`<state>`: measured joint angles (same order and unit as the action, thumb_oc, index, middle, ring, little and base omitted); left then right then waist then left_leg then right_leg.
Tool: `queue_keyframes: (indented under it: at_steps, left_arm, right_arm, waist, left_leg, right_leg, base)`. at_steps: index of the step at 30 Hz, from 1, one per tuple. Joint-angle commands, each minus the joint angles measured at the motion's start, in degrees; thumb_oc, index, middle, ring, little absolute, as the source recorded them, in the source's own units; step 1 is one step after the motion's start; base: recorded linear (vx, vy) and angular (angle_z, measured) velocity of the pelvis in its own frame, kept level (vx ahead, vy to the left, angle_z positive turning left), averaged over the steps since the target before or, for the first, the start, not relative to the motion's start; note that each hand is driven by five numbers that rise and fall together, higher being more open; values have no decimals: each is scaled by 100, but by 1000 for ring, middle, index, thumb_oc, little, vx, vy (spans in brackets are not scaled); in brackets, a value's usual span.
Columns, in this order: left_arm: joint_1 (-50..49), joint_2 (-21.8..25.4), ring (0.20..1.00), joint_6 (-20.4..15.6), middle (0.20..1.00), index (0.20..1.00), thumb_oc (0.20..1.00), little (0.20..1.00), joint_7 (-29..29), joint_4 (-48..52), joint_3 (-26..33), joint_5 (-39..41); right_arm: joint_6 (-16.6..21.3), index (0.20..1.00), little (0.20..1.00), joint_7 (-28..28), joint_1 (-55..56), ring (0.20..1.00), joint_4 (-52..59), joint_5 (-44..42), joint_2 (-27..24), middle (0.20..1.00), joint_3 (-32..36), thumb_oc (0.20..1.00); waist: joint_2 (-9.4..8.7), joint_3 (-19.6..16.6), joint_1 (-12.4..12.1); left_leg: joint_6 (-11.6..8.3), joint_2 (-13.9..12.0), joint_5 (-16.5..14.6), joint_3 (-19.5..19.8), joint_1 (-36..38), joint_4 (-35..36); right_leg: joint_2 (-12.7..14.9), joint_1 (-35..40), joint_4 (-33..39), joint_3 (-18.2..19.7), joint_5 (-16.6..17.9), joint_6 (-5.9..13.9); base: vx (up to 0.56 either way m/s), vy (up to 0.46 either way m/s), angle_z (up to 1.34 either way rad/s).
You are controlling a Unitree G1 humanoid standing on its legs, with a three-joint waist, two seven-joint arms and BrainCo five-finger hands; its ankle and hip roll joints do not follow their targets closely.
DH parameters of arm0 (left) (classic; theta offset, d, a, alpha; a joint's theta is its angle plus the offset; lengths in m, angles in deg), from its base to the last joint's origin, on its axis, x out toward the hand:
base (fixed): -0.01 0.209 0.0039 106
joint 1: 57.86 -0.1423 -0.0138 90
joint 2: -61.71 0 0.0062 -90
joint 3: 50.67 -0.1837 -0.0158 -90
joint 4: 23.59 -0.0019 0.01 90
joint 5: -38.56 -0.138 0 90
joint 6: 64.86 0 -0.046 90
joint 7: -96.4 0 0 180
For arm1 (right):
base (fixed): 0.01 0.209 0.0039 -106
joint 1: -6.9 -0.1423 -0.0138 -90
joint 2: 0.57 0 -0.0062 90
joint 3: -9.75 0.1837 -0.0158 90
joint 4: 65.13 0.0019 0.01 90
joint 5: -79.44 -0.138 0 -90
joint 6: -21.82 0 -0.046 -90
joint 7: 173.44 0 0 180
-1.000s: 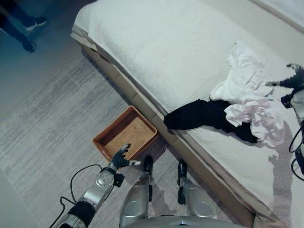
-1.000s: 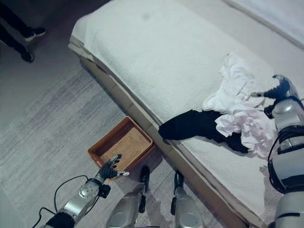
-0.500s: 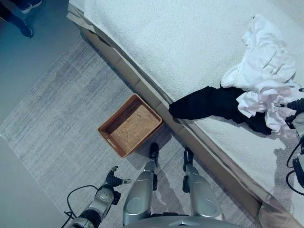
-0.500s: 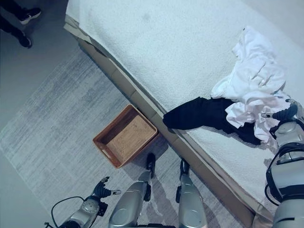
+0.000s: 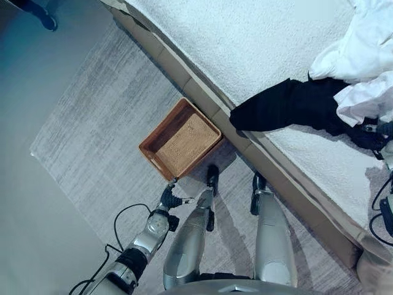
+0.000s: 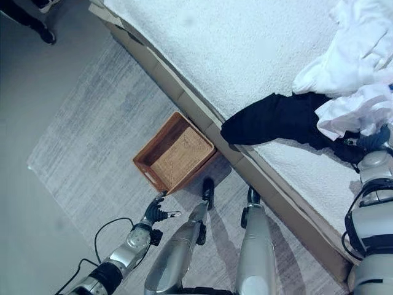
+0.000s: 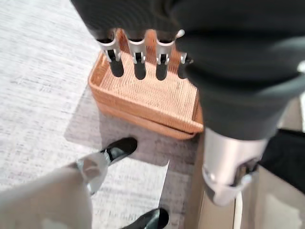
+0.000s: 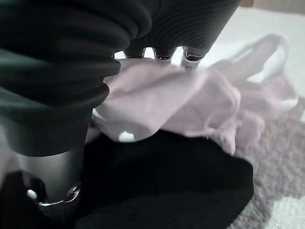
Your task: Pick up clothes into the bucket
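- Where the white textured bed (image 5: 258,43) meets its edge, a black garment (image 6: 276,120) drapes over, with pale pink-white crumpled clothes (image 6: 353,110) heaped beside it.
- Right hand (image 6: 374,138) at that heap, fingers buried in pink cloth; grip cannot be told.
- Left hand (image 6: 156,212), fingers straight, hovers just short of the brown woven rectangular basket (image 5: 181,141) on the grey rug (image 5: 92,123).
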<state>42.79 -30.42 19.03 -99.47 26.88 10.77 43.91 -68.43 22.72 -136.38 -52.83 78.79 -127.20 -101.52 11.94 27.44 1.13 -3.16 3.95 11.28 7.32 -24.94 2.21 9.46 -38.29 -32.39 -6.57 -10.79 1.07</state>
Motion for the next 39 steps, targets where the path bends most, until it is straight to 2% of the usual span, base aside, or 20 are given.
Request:
queue_keyframes:
  at_steps: [1,2,3,4,5,9,10,11,14,15,19,20,21,22,23,25,29,33,36,39]
  left_arm:
    - [-1,-126,1000,-196,1000,1000,1000,1000,-113,-127,22,90]
    - [-4,-117,1000,-198,1000,1000,1000,1000,-144,-89,42,107]
    - [-4,-104,1000,-210,1000,1000,1000,1000,-223,-150,67,139]
    - [0,-105,1000,-211,1000,1000,1000,1000,-223,-151,69,139]
    - [-2,-98,1000,-216,1000,1000,1000,1000,-268,-169,74,141]
    - [-47,-59,1000,-265,1000,1000,1000,1000,-446,-359,171,217]
    - [-47,-36,1000,-277,1000,1000,1000,1000,-488,-416,191,232]
    - [-46,-36,1000,-278,1000,1000,1000,1000,-488,-416,192,232]
    - [-36,43,1000,-337,1000,1000,1000,1000,-520,-502,284,270]
    - [-36,43,1000,-337,1000,1000,1000,1000,-520,-502,284,270]
    - [-58,164,1000,-396,1000,1000,1000,1000,-442,-529,371,298]
    - [-45,216,1000,-402,1000,1000,1000,1000,-392,-595,428,276]
    - [-46,215,1000,-402,1000,1000,1000,1000,-391,-595,428,276]
    - [-80,270,1000,-402,1000,1000,1000,1000,-365,-621,495,257]
    - [-82,270,1000,-402,1000,1000,1000,1000,-365,-622,494,257]
    - [-93,297,1000,-392,1000,1000,1000,1000,-327,-765,555,224]
    - [-192,403,1000,-389,1000,1000,1000,1000,-240,-912,715,176]
    - [-286,505,1000,-362,1000,1000,1000,1000,-227,-1092,921,102]
    - [-319,555,1000,-314,1000,1000,1000,1000,-268,-1302,1099,-26]
    - [-320,594,1000,-290,1000,1000,1000,1000,-291,-1337,1184,-61]
  right_arm:
    - [16,1000,1000,124,-361,1000,-210,64,-381,1000,-424,1000]
    - [34,1000,1000,181,-420,1000,-166,63,-389,1000,-449,1000]
    - [96,799,799,332,-555,799,-58,4,-407,799,-472,799]
    - [96,598,598,332,-561,598,-59,4,-408,598,-474,598]
    - [127,216,216,389,-582,216,-6,-16,-387,216,-486,216]
    - [350,200,200,637,-757,200,415,-353,-287,200,-441,200]
    - [475,200,200,658,-814,200,679,-565,-250,200,-442,200]
    - [475,200,200,659,-814,200,679,-565,-249,200,-443,200]
    - [714,200,200,607,-902,200,1391,-887,-286,200,-541,200]
    - [713,200,200,607,-901,200,1392,-887,-286,200,-541,200]
    - [920,200,200,307,-1003,200,2195,-1203,-586,200,-767,200]
    - [1012,200,200,152,-1081,200,2581,-1354,-770,200,-889,200]
    - [1012,200,200,151,-1080,200,2581,-1355,-771,200,-890,200]
    - [1097,200,200,94,-1098,200,2993,-1492,-979,200,-921,200]
    - [1096,200,200,94,-1095,200,2994,-1492,-979,200,-919,200]
    - [1212,200,200,5,-1082,200,3322,-1706,-1134,200,-881,200]
    - [1440,200,200,-63,-909,200,3913,-2266,-1304,200,-591,200]
    - [1674,200,200,105,-552,200,4427,-2695,-1230,200,79,200]
    - [1703,200,200,447,-286,200,4789,-2403,-1059,200,647,200]
    - [1639,200,200,483,-217,200,4883,-2216,-1010,200,734,200]
  waist:
    - [-12,189,174]
    - [-15,234,174]
    - [-62,236,174]
    - [-67,235,171]
    - [-100,236,162]
    - [-275,236,171]
    - [-366,236,187]
    - [-367,236,187]
    - [-577,236,260]
    - [-578,236,260]
    - [-806,236,305]
    - [-920,236,327]
    - [-919,236,328]
    - [-1029,236,345]
    - [-1029,236,344]
    - [-1144,235,348]
    - [-1307,61,342]
    - [-1410,-183,303]
    - [-1444,-370,245]
    - [-1471,-441,218]
  left_leg:
    - [15,129,-573,-97,12,-692]
    - [9,151,-625,-135,-89,-845]
    - [4,219,-801,-247,-445,-1294]
    - [5,222,-808,-255,-458,-1309]
    - [13,233,-871,-292,-635,-1528]
    - [55,212,-1123,-370,-1129,-2173]
    - [62,202,-1206,-376,-1186,-2336]
    - [62,202,-1209,-377,-1189,-2340]
    - [37,145,-1299,-379,-1171,-2483]
    - [37,145,-1299,-380,-1170,-2483]
    - [0,64,-1304,-367,-1020,-2415]
    - [-17,24,-1311,-359,-910,-2379]
    - [-17,23,-1310,-358,-907,-2376]
    - [-23,-23,-1331,-361,-767,-2368]
    - [-23,-24,-1331,-361,-763,-2365]
    - [-29,-59,-1359,-372,-561,-2342]
    - [-36,-137,-1391,-378,-248,-2204]
    - [-40,-181,-1316,-383,47,-1911]
    - [-29,-182,-1280,-367,316,-1644]
    - [-21,-171,-1192,-364,359,-1511]
  right_leg:
    - [48,435,967,552,583,287]
    - [53,342,845,573,553,273]
    - [45,38,578,659,483,235]
    - [46,21,562,668,478,235]
    - [45,-96,437,707,448,224]
    - [-39,-490,33,843,366,180]
    - [-69,-507,-38,871,338,174]
    - [-70,-509,-41,872,336,174]
    - [-133,-447,-22,893,364,186]
    - [-134,-446,-21,893,364,185]
    - [-196,-252,194,862,485,227]
    - [-223,-111,307,838,539,252]
    - [-224,-106,311,837,541,252]
    - [-247,63,427,836,593,273]
    - [-248,68,431,835,594,273]
    - [-278,313,574,833,647,300]
    - [-294,718,940,795,785,363]
    - [-314,1081,1394,734,982,438]
    - [-318,1429,1724,661,1064,481]
    - [-305,1494,1864,622,1157,501]
  base:
    - [-57,-9,0]
    - [-63,-35,6]
    - [-42,-33,6]
    - [-32,-49,1]
    - [-14,-40,-7]
    - [-9,-51,-1]
    - [-3,-33,-13]
    - [-2,-27,-23]
    - [-17,-24,-15]
    - [-13,-6,-8]
    - [-41,-19,-7]
    - [-44,-16,-17]
    - [-48,0,-20]
    - [-16,9,-11]
    - [-24,16,-8]
    - [-4,6,-2]
    - [10,15,-6]
    - [19,25,-8]
    - [28,29,-5]
    - [0,0,0]
